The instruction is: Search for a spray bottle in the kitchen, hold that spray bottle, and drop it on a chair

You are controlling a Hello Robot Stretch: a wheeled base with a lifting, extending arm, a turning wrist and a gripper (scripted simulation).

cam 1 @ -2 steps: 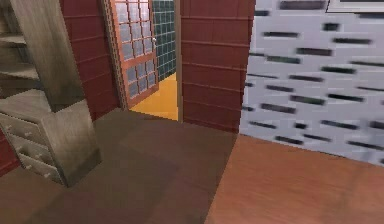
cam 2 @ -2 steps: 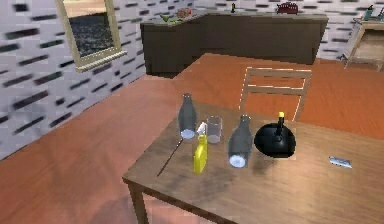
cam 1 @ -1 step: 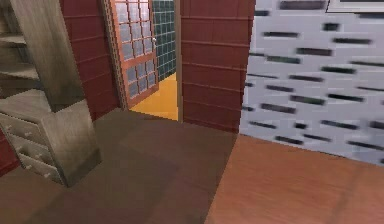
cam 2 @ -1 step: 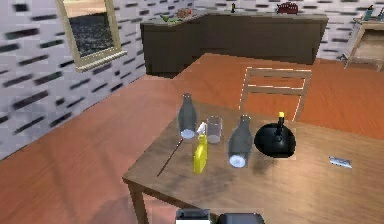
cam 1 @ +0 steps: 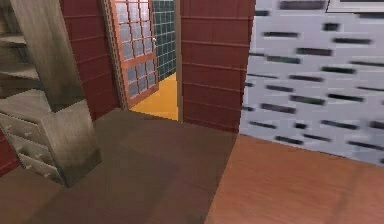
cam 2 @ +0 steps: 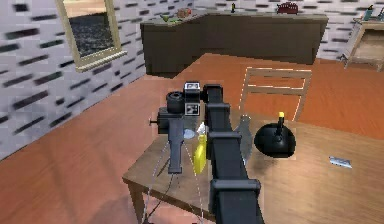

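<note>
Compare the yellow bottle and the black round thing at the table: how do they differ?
Colour: the bottle is pale yellow; the black thing is black.
Shape: the bottle is tall and slim; the black thing is low and rounded, with a thin stem on top.
Place: in the arm side view the bottle is left of the black thing.
Shared: both are small and at the wooden table.

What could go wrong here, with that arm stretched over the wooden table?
The gripper is close to the yellow bottle on the table; a nudge might tip it over. The arm also passes near the dark round pot and might bump it when swinging toward the chair behind.
</note>
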